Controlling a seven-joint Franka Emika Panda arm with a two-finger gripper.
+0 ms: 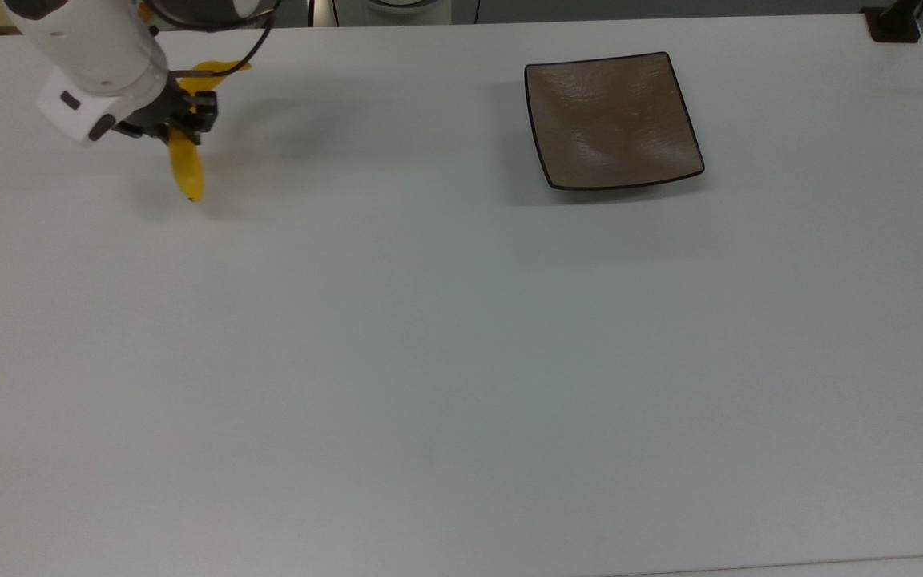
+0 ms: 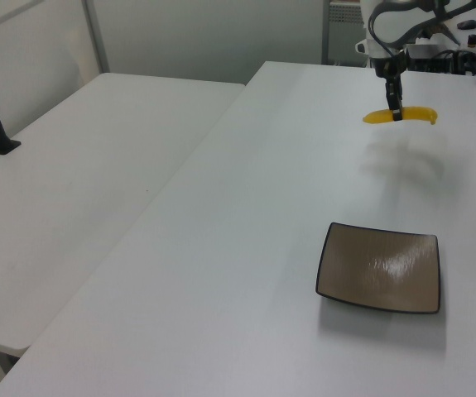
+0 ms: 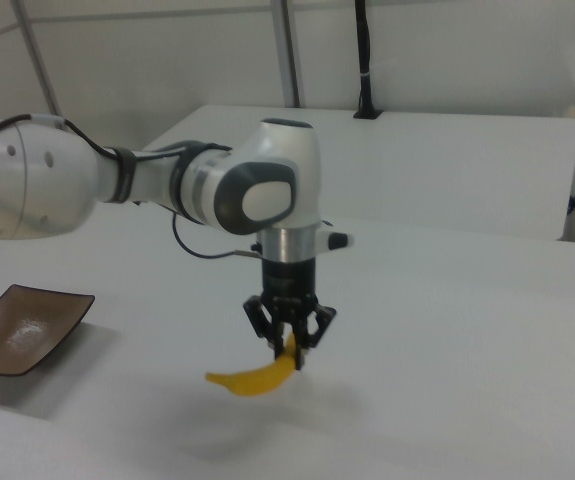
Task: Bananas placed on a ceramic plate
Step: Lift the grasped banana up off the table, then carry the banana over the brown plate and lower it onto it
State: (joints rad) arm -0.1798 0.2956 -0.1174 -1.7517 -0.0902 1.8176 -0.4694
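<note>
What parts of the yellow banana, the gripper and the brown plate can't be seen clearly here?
- Curved yellow banana: its middle, in the top view, is covered by the black two-finger gripper and the white wrist.
- The banana's tip, in the right view, sits behind the gripper.
- Square brown ceramic plate: cut off by the right view's left edge.

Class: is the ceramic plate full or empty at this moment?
Empty. The ceramic plate shows bare brown surface; the banana hangs in the gripper above the table.

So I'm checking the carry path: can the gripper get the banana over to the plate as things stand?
Probably yes: the gripper holds the banana clear above the table, and nothing stands between it and the plate.
</note>
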